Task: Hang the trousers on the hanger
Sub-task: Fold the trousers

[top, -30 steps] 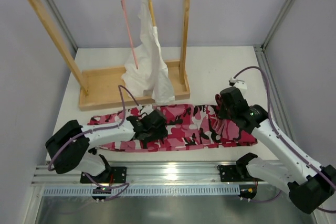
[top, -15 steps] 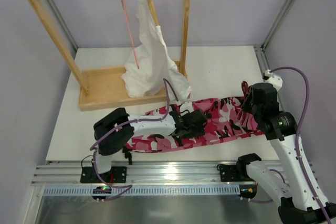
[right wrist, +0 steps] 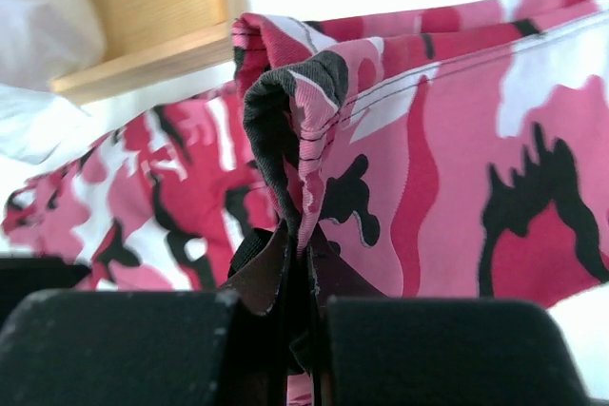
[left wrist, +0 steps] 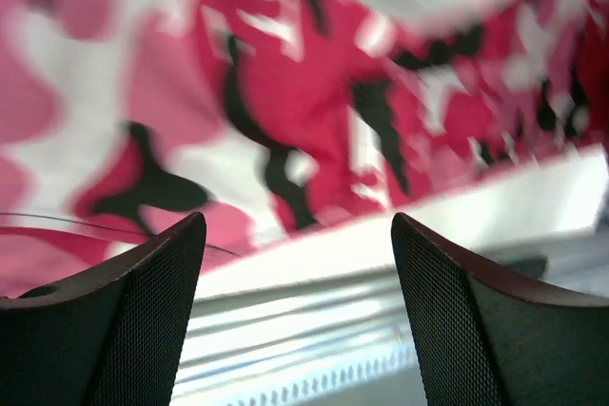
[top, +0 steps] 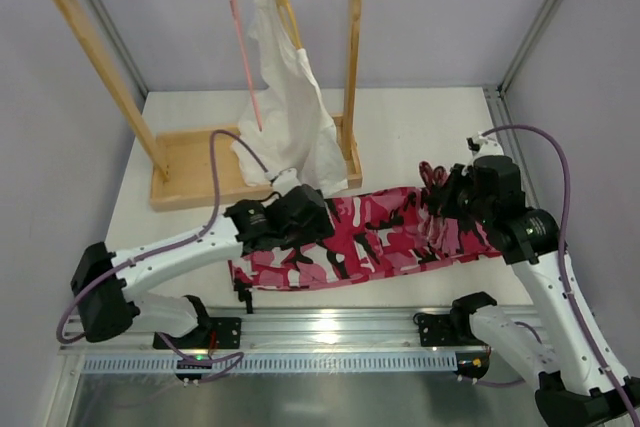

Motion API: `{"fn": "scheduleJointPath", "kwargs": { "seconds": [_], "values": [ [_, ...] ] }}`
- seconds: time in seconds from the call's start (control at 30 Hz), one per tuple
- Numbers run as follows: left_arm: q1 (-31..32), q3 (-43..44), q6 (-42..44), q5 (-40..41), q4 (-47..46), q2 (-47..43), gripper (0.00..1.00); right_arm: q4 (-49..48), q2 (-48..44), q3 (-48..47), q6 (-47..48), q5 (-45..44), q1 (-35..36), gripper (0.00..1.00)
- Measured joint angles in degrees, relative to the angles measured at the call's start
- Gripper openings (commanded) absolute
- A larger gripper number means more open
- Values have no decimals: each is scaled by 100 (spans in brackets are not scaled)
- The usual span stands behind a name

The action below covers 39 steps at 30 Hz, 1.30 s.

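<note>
The trousers [top: 370, 242] lie along the counter's [top: 420, 137] 6 o'clock edge. The right fingers [right wrist: 304, 311] pinch a raised fold at the cloth's 3 o'clock end. The left fingers [top: 315, 219] are spread apart, holding nothing, over its 9 o'clock part. The hanger [top: 243, 57] hangs at 11 o'clock.

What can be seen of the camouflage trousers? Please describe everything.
The trousers are soft cloth printed in pink, white and black camouflage. They lie lengthwise across the near part of the white table, slightly wrinkled. The right end effector is shut on a bunched fold at their right end; the open left end effector is above their left part.
</note>
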State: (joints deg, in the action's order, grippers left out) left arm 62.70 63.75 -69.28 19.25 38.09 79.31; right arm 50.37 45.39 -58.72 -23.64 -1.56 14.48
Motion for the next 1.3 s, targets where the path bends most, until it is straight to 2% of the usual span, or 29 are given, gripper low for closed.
{"fn": "scheduleJointPath", "kwargs": {
  "seconds": [0.07, 0.23, 0.4, 0.53, 0.73, 0.93, 1.17, 1.27, 1.3],
  "values": [
    [-538, -472, 79, -109, 83, -485, 79, -157, 42, 28, -72, 188, 278, 4],
    [-2131, -1401, 278, -205, 509, -1333, 83, -498, 328, 66, -525, -162, 1956, 4],
    [-3563, -1515, 717, -380, 734, -2098, 84, -748, 713, 66, -1047, -555, 3123, 4],
    [-4684, -1650, 1058, -879, 675, -2131, 81, -1106, 1104, 68, -1357, -1023, 4109, 4],
    [-5132, -2020, 1373, -1504, 623, -2048, 81, -1615, 1794, 33, -1563, -1606, 5062, 4],
    [-5705, -2149, 1547, -1886, 490, -1799, 80, -2170, 2590, -398, -1569, -1893, 5176, 4],
    [-5984, -2149, 1729, -1958, 483, -1744, 79, -2653, 3698, -1150, -1574, -1971, 5421, 4],
    [-6107, -2157, 1836, -1982, 483, -1681, 76, -2778, 4138, -1449, -1574, -1965, 5475, 4],
    [-6186, -2173, 1886, -2002, 481, -1663, 70, -2813, 4251, -1521, -1574, -1956, 5486, 4]
  ]
}}
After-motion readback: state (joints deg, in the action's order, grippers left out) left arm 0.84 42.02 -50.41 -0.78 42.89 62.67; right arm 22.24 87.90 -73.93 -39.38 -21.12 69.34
